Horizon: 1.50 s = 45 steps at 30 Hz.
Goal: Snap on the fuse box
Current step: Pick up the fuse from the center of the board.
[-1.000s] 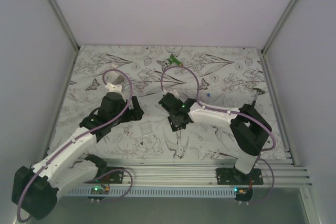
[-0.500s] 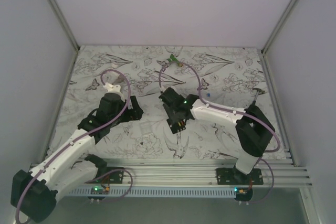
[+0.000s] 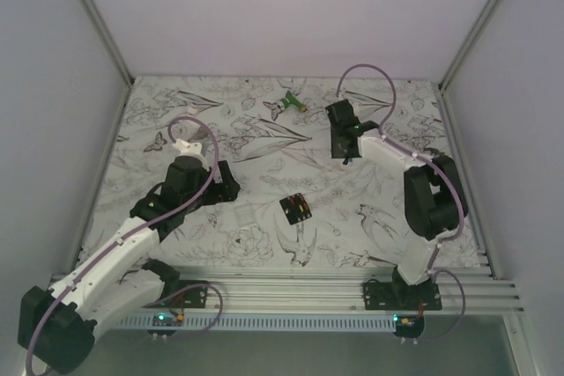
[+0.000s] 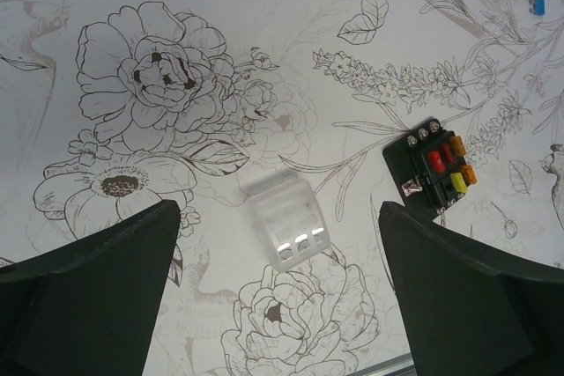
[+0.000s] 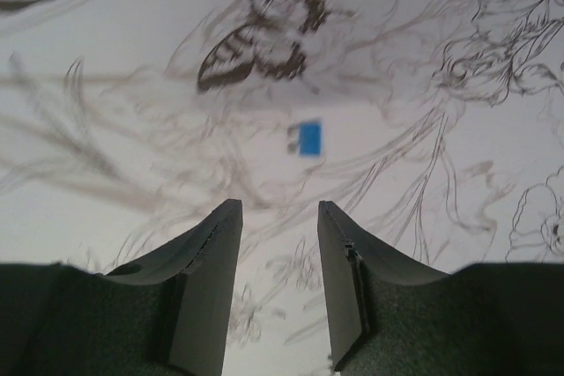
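A table covered by a white cloth (image 3: 264,244) printed with black line drawings of flowers, birds and butterflies fills the overhead view, and pale walls enclose it. The left arm (image 3: 132,235) reaches in from the near left corner. The right arm (image 3: 423,191) stretches from the near right toward the far side of the cloth. The left gripper (image 4: 278,209) hangs with its jaws spread fully wide and holds nothing; its wrist camera shows the two dark inner faces, cut off by the bottom of the picture. The right gripper (image 5: 278,209) hangs over the far right of the cloth, jaws partly parted and empty, with bare cloth between them. The fuse box (image 3: 297,209), a small black square, lies flat on the cloth near the table's middle, between the two grippers and apart from both. From the left wrist it shows red, yellow and orange fuses in its slots, and any marking on it is too small to read. A clear plastic cover (image 4: 286,222) lies on the cloth to its left, hard to make out from overhead. A green-and-white tool (image 3: 291,101) lies near the far edge. A tiny blue fuse (image 5: 308,138) lies beyond the right fingertips, slightly blurred.
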Tool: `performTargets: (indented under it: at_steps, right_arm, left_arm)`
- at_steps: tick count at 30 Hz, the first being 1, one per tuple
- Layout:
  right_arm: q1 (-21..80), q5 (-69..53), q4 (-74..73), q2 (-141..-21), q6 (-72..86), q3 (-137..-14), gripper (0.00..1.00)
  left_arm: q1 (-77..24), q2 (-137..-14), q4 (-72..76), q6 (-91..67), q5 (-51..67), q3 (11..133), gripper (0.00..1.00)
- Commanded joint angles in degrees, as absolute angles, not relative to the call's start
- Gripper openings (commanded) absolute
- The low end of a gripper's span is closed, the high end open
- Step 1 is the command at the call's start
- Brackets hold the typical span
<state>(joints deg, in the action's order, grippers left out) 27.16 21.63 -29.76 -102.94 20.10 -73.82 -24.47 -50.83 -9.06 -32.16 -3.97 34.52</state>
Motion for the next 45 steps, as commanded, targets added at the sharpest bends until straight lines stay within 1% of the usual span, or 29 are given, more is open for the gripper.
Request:
performTargets:
  at_steps: [1,3,8,16,19,28,36,41,45]
  right_arm:
    - [23.4,23.2,-25.8,-108.7,19.4,-79.1,0.45]
    - [22.2,23.5,-25.4,-111.9,19.6,-81.0,0.44]
    - [20.4,23.8,-24.5,-115.4,20.3,-82.8,0.41]
    - [19.2,20.8,-25.4,-117.1,19.9,-82.0,0.37]
    - [19.2,19.1,-26.3,-115.8,19.9,-80.0,0.37]
    - [19.2,18.5,-28.0,-110.6,19.2,-72.9,0.4]
    - [19.2,19.1,-26.6,-108.9,19.1,-72.3,0.41]
    - [19.2,20.7,-25.1,-109.4,24.4,-75.2,0.5]
    - [19.2,23.9,-25.0,-110.8,30.2,-77.2,0.52]
  left_arm:
    - [-24.1,-50.6,-10.0,-32.3,-3.9,33.7,1.0]
    - [-24.1,-50.8,-10.0,-32.3,-4.0,33.7,1.0]
    - [-24.0,-50.9,-10.0,-32.2,-4.1,33.7,1.0]
    - [-24.0,-51.1,-10.0,-32.3,-3.8,33.8,1.0]
    - [-24.0,-51.1,-10.0,-32.3,-3.7,33.8,1.0]
    - [-24.0,-51.0,-10.0,-32.4,-3.5,33.9,1.0]
    - [-24.0,-51.0,-10.0,-32.5,-3.4,33.9,1.0]
    - [-24.0,-50.7,-10.0,-32.5,-3.6,33.8,1.0]
    - [-24.0,-50.6,-10.0,-32.5,-3.6,33.7,1.0]
